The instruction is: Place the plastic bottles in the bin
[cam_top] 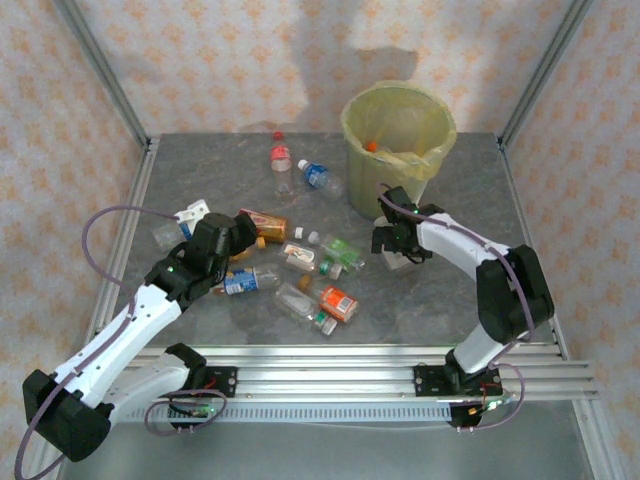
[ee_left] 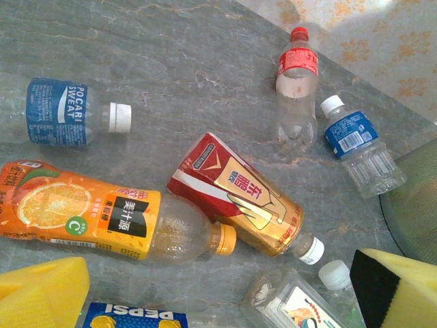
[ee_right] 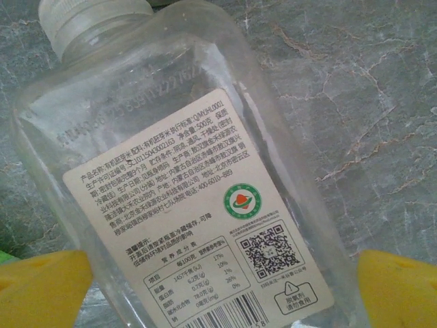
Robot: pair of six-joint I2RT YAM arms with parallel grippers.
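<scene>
Left gripper (cam_top: 245, 228), left of centre in the top view: jaws wide open, nothing held. Its yellow pads (ee_left: 41, 294) sit in the bottom corners of the wrist view. Bottles (cam_top: 338, 302) lie scattered mid-table (cam_top: 460, 300). In the left wrist view: Pocari bottle (ee_left: 61, 113) upper left, orange bottle (ee_left: 102, 219) lower left, red-gold bottle (ee_left: 239, 195) centre, red-cap bottle (ee_left: 297, 82) and blue-label bottle (ee_left: 358, 147) upper right. Right gripper (cam_top: 398, 255), right of centre: open too, pads either side of a clear bottle (ee_right: 184, 178) lying flat; can't tell if they touch it. Bin (cam_top: 400, 140) stands upright, upper right, just behind my right gripper.
</scene>
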